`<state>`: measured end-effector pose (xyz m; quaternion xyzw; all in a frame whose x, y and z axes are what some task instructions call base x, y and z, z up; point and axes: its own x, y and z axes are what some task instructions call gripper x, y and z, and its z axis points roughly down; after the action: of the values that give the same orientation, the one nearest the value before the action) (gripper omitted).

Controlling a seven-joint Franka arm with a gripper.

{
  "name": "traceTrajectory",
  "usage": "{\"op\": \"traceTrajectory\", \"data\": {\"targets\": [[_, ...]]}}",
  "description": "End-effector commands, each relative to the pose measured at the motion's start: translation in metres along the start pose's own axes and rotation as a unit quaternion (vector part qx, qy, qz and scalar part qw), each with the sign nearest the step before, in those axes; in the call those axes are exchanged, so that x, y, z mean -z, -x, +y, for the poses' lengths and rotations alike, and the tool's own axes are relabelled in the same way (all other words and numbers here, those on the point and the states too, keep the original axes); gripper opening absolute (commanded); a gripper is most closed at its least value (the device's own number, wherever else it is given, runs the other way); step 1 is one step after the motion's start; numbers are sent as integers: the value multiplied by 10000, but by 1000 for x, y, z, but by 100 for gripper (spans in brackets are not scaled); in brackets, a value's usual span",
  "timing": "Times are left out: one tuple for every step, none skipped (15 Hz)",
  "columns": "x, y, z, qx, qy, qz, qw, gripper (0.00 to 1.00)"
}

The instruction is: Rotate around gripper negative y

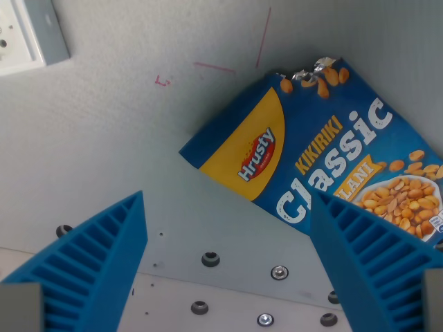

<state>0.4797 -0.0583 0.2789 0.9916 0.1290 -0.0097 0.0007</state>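
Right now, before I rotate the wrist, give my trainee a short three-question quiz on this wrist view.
1. True or false: the gripper is shut on the snack bag.
2. Which colour are the fingers? A red, B blue, C black.
3. Fill in: the large white word on the bag is ____.

Key: 1 false, the fingers stand apart with nothing between them; 2 B; 3 Classic.

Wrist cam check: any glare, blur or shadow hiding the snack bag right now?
Wrist view: even, soft light; snack bag print sharp and readable, slight shine on its torn foil top; blue fingers close and a little soft; gripper open.
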Motion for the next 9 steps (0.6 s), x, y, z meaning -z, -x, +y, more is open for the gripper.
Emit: {"op": "traceTrajectory", "data": {"targets": [[3, 0, 0, 0, 9, -37, 10000, 100], [3, 0, 0, 0, 9, -104, 9999, 100], [3, 0, 0, 0, 9, -170, 9999, 100], [3, 0, 0, 0, 9, -237, 9997, 100], [3, 0, 0, 0, 9, -304, 9995, 100], [3, 0, 0, -1, 9, -370, 9993, 100], [3, 0, 0, -1, 9, -437, 9990, 100], [3, 0, 0, -1, 9, -503, 9987, 100], [3, 0, 0, -1, 9, -570, 9984, 100]]}}
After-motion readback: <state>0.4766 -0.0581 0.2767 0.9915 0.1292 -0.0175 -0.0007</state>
